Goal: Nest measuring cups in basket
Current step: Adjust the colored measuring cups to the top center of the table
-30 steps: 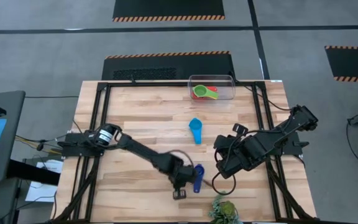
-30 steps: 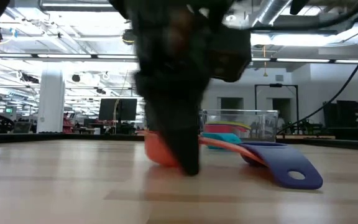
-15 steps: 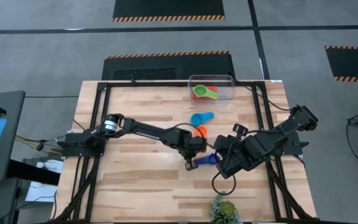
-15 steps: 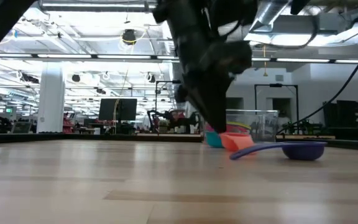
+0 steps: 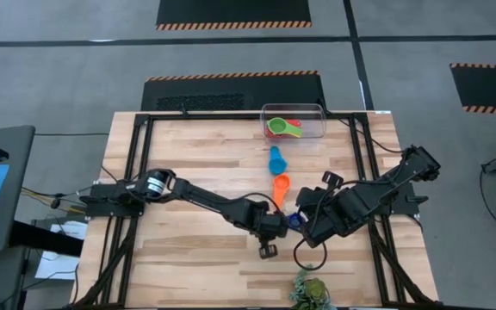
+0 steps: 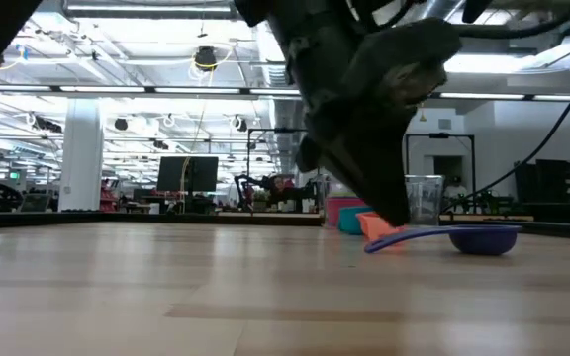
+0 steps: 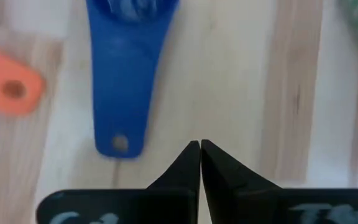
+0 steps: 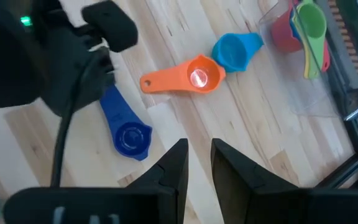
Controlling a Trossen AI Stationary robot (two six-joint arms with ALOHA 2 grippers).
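The dark blue measuring cup point(image 7: 128, 74) lies on the wood, bowl down, its handle end pointing at my left gripper point(image 7: 200, 145). That gripper is shut, with bare wood between its tips and the handle's end. The orange cup point(image 5: 280, 187) and the light blue cup point(image 5: 275, 160) lie in a line toward the clear basket point(image 5: 319, 129) at the far edge. The basket holds a green cup point(image 5: 282, 127) and a red one. My right gripper point(image 8: 197, 155) hangs open above the table, just right of the dark blue cup point(image 8: 131, 137).
A green leafy plant point(image 5: 310, 288) sits at the near edge, right of centre. Black frame rails point(image 5: 140, 172) run along the table's left and right sides. Bare wood lies left of the cups.
My left gripper, shut throughout, has swept from near the front edge toward the far right, then drawn back a little and risen. The dark blue cup has slid that way and turned its handle leftward. The orange cup now lies beside the light blue one, which has turned and shifted toward the basket.
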